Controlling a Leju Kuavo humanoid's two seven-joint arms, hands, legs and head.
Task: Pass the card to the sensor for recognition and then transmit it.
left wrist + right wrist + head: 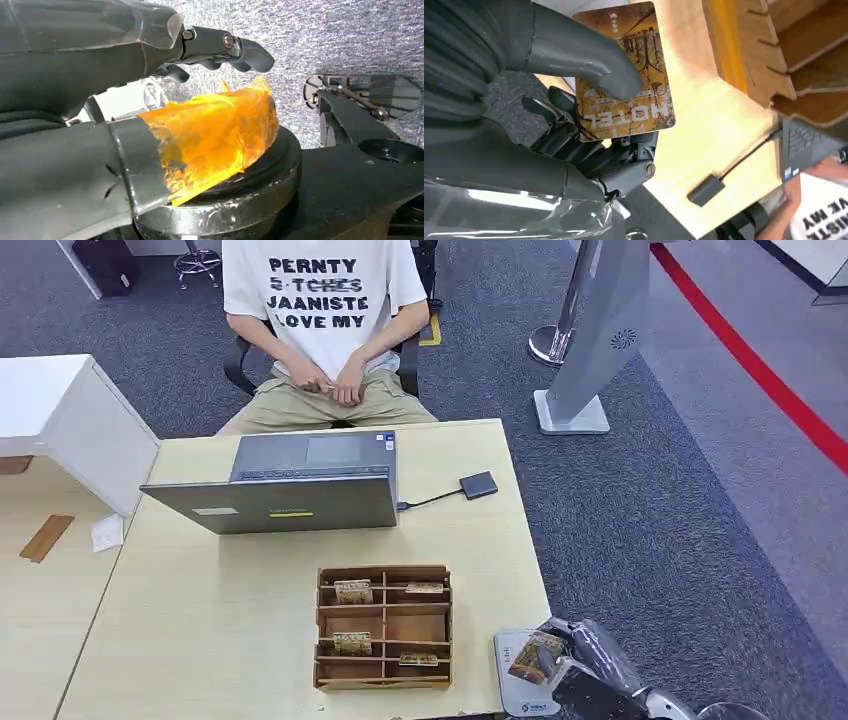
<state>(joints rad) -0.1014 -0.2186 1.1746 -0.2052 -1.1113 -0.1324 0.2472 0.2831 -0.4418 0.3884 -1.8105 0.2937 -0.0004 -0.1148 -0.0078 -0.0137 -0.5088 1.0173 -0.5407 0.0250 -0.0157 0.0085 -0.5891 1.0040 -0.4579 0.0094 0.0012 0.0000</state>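
One hotel card (624,75) is pinched between thumb and fingers (589,150) of the right hand (590,665), over the white sensor (522,695) at the tabletop (200,620) edge. If tilted, it could slip floorward. Left hand (150,65) fingers are held loosely apart, empty.

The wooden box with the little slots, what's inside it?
The wooden box has four small cards: two in the back compartments, two nearer the front. The dividers hide their lower parts.

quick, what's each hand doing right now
Left hand: holds nothing, fingers apart, open.
Right hand: holds the card, pinched between thumb and fingers.
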